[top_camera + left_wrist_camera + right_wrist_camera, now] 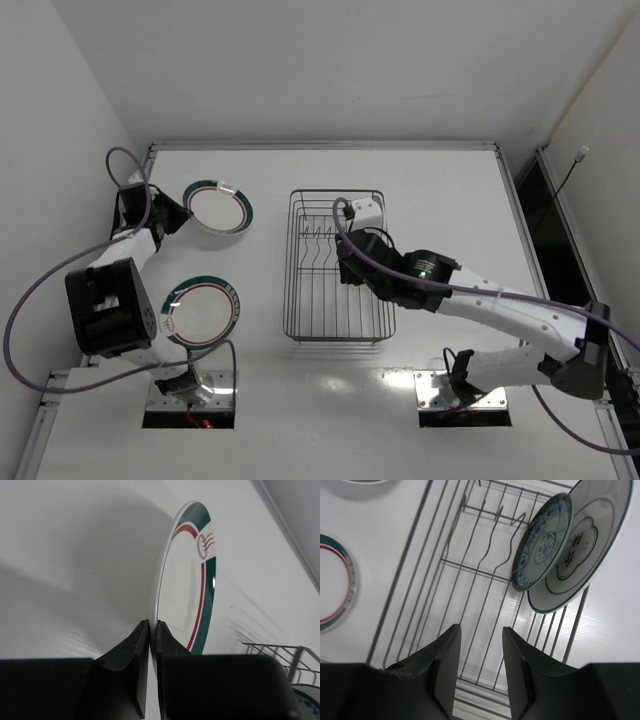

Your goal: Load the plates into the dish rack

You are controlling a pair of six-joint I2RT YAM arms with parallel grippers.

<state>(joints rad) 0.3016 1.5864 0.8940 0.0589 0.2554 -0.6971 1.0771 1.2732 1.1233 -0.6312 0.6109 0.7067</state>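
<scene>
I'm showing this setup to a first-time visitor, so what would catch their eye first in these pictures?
Probably the left gripper, pinched shut on the rim of the far ringed plate at the far left of the table. Next, the dish rack in the middle, where a small blue-patterned plate and a dark-rimmed plate already stand on edge, with the right gripper open and empty above it.

Right gripper, jaws apart, hangs over the dish rack: the prongs directly ahead stand unoccupied. Ahead-right, the teal patterned plate and the dark-rimmed plate block those slots. Left gripper, clamped on the ringed plate: bare table separates that plate from the rack; the side wall stands close behind.
</scene>
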